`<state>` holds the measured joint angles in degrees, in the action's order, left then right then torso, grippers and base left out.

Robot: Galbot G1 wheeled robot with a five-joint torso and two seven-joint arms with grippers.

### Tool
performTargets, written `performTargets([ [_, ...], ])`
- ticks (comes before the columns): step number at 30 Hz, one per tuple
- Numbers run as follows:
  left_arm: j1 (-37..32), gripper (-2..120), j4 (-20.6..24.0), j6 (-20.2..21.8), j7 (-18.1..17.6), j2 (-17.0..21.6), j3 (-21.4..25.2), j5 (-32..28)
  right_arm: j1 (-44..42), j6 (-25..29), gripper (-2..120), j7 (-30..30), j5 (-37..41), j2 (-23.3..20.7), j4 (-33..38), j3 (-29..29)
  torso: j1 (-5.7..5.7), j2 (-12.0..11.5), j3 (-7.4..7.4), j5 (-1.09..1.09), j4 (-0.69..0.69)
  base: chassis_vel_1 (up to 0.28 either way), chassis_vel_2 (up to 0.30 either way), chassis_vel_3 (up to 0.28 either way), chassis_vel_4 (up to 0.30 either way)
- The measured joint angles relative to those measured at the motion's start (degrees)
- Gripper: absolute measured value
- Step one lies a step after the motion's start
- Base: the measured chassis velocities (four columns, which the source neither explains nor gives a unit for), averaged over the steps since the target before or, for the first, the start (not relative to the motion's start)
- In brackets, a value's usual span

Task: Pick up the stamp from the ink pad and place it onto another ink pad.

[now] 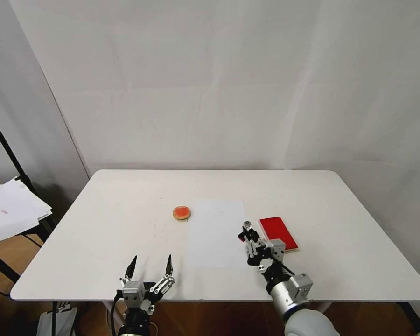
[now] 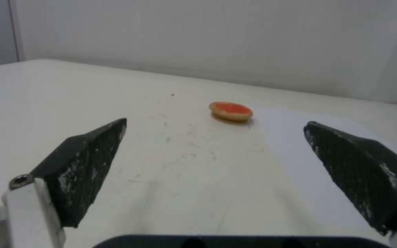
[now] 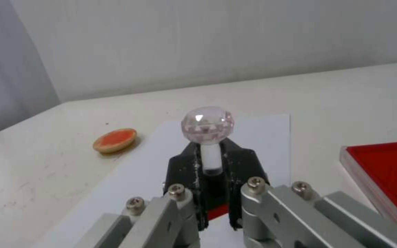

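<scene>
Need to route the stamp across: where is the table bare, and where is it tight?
Bare: the table left of the round ink pad, the far strip, and right of the red ink pad. The white paper between the pads is unoccupied. Tight: the right gripper, shut on the stamp, beside the red pad. The left gripper is open at the near edge.

I can read no text, label, brand, number or sign on anything in front of me.
</scene>
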<state>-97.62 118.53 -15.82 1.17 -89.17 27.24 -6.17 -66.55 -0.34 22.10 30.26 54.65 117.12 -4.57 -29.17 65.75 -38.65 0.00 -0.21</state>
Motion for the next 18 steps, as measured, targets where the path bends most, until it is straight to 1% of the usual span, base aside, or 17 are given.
performTargets([
  [4,0.0,102,0.0,0.0,0.0,0.0,0.0,0.0,1.8,-0.2,7,0.0,0.7,-0.2,-0.6,-1.2,0.0,0.0,0.0,-0.01,0.01,0.0,0.0,0.0,0.0],
  [6,0.0,102,0.0,0.0,0.0,0.0,0.0,0.0,4.0,-0.4,7,0.1,2.1,0.1,-1.8,-2.7,0.0,0.0,0.0,-0.01,0.01,0.0,0.0,0.0,0.0],
  [12,0.0,102,0.0,0.0,0.0,0.0,0.0,0.0,7.8,0.8,7,0.0,2.5,2.5,-6.9,-6.3,0.0,0.0,0.0,0.0,0.0,0.0,0.0,0.0,0.0],
  [18,0.0,102,0.0,0.0,0.0,0.0,0.0,0.0,9.4,1.4,7,0.0,2.4,4.3,-8.9,-7.8,0.0,0.0,0.0,-0.01,0.01,0.0,0.0,0.0,0.0],
])
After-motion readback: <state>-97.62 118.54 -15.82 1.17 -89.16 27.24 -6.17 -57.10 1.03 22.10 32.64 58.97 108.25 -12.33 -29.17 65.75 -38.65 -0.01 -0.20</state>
